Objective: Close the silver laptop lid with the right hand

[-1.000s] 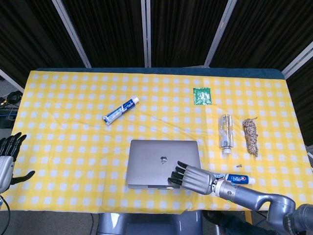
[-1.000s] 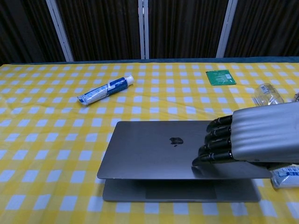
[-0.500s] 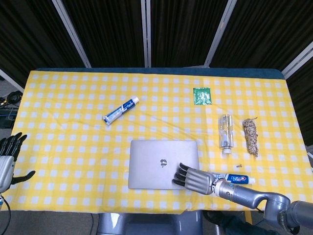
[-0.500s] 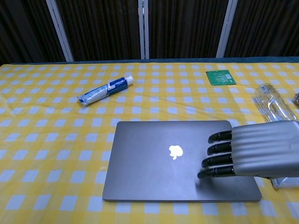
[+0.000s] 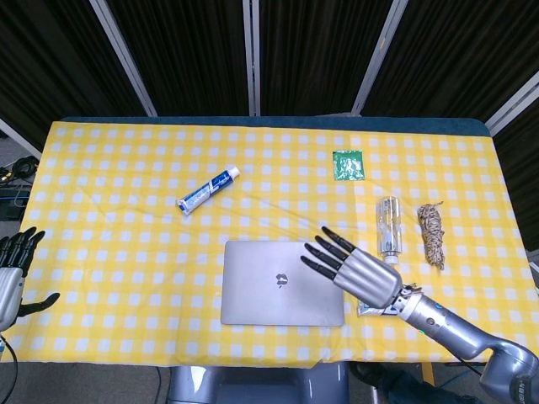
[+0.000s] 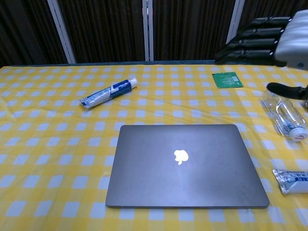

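The silver laptop [image 5: 282, 282] [image 6: 185, 166] lies flat with its lid down on the yellow checked cloth, near the table's front edge, logo facing up. My right hand [image 5: 354, 268] [image 6: 269, 38] hovers above the laptop's right side with its fingers straight and spread, holding nothing and touching nothing. My left hand [image 5: 13, 269] hangs off the table's left edge, fingers apart and empty; the chest view does not show it.
A toothpaste tube [image 5: 208, 190] [image 6: 109, 93] lies behind the laptop to the left. A green packet [image 5: 347, 163], a clear plastic bottle [image 5: 388, 226] [image 6: 285, 117] and a rope bundle [image 5: 431, 234] lie to the right. Another small tube [image 6: 292, 180] sits by the laptop's right front corner.
The lid went from nearly down to fully flat under my right hand. The right hand then rose off the laptop and now hovers above it with fingers extended.
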Motion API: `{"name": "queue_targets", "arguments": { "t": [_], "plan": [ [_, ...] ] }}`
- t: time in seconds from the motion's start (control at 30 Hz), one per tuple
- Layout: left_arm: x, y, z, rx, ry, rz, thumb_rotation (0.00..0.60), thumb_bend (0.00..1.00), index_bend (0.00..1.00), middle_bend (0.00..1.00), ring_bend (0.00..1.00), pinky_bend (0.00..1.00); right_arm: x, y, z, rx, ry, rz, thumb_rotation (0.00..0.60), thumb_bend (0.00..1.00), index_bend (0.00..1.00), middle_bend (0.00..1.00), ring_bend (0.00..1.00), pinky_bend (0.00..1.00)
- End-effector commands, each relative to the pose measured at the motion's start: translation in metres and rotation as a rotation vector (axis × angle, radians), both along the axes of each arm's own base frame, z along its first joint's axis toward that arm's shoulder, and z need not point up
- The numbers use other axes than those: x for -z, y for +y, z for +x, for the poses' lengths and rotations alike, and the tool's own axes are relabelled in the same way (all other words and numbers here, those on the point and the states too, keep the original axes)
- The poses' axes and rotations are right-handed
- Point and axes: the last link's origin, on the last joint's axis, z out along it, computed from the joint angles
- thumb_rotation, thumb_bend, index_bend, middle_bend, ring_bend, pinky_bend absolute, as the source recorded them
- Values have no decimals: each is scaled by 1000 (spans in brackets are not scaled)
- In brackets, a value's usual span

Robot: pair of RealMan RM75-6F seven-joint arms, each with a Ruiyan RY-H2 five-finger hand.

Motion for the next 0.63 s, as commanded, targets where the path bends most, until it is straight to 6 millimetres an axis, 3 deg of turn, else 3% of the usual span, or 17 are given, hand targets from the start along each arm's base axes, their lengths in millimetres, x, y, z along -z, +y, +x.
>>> {"name": "queue_targets", "arguments": {
  "t": [0.03,0.1,0.23,0.33,0.63],
  "plan": [
    [0,0,1,9,0,6,600,0,0,0,0,0,-34,17,-31,240,-195,-106,600,0,0,0,0,0],
    [0,0,2,23,-7,11,600,0,0,0,0,0,-38,27,-45,344,-280,-116,600,0,0,0,0,0],
    [3,-3,5,58,-16,11,600,0,0,0,0,0,-45,57,-96,555,-417,-194,600,0,0,0,0,0],
    [3,-6,7,71,-17,14,600,0,0,0,0,0,-43,68,-113,587,-458,-239,600,0,0,0,0,0],
    [1,-11,10,84,-23,19,600,0,0,0,0,0,-39,79,-133,627,-500,-273,600,0,0,0,0,0]
  ]
}}
